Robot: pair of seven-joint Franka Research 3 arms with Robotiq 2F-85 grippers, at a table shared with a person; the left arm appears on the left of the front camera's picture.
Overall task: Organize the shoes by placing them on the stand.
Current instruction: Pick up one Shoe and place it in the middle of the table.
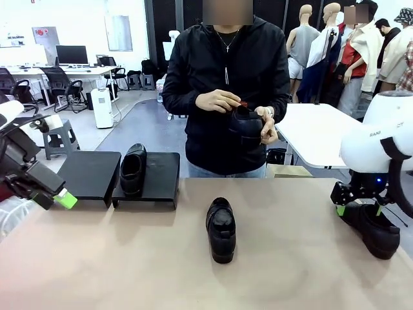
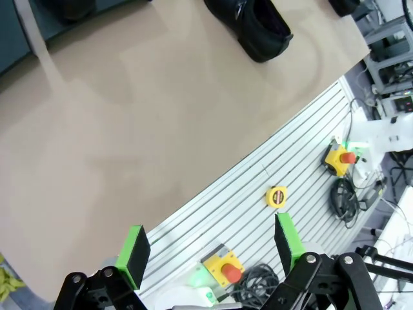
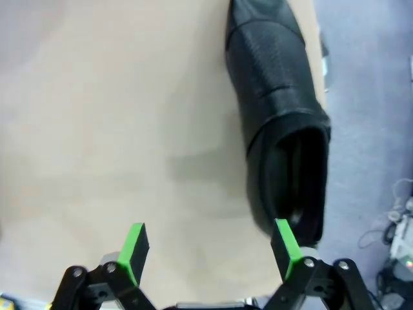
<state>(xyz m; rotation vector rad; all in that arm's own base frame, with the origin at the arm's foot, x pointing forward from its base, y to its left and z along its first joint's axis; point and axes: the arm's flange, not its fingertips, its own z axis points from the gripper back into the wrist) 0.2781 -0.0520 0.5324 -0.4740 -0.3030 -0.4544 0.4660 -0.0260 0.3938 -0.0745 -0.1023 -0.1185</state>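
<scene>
One black shoe rests on the right-hand black stand; the left stand is bare. A second shoe lies mid-table, toe away from me, and its heel end appears in the left wrist view. A third shoe lies at the table's right edge. My right gripper hovers open just above its heel, one pad beside the heel opening. The person holds another shoe in both hands. My left gripper hangs open and empty over the table's left edge.
The tan tabletop is bare between the shoes. Below its near edge runs a slatted panel carrying yellow emergency stop buttons and cables. A white table stands behind the person on the right.
</scene>
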